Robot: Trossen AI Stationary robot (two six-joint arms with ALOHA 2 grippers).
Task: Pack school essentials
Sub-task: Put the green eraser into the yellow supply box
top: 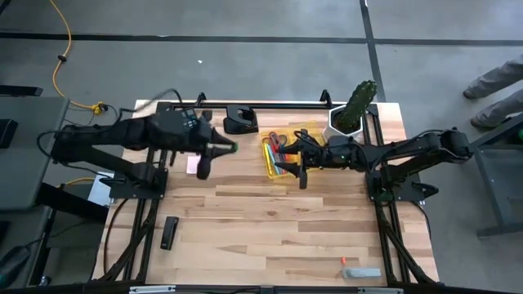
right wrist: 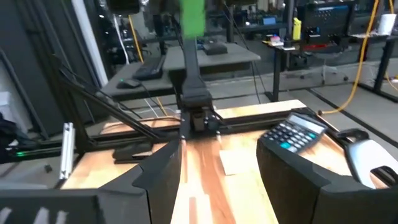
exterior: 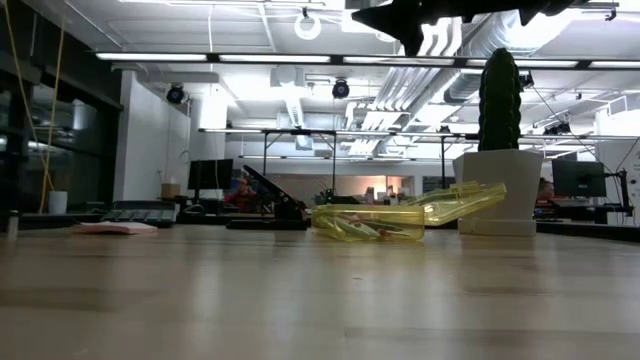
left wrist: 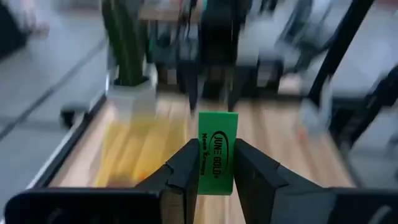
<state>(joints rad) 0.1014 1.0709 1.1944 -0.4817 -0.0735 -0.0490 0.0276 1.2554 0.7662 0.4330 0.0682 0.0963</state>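
Pinched between the left gripper's [left wrist: 214,163] fingers, a green eraser [left wrist: 217,152] is hanging left of the yellow case [top: 288,149]; right gripper [top: 296,167] is hovering wide over that case.

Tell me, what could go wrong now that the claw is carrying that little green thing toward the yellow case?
The left claw pinches the green eraser only by its lower half, so it may slip or twist free. The right claw hangs open over the yellow pencil case, so the two arms could bump as the eraser comes in. The right claw partly blocks the case's opening, so the eraser may land on the table instead.
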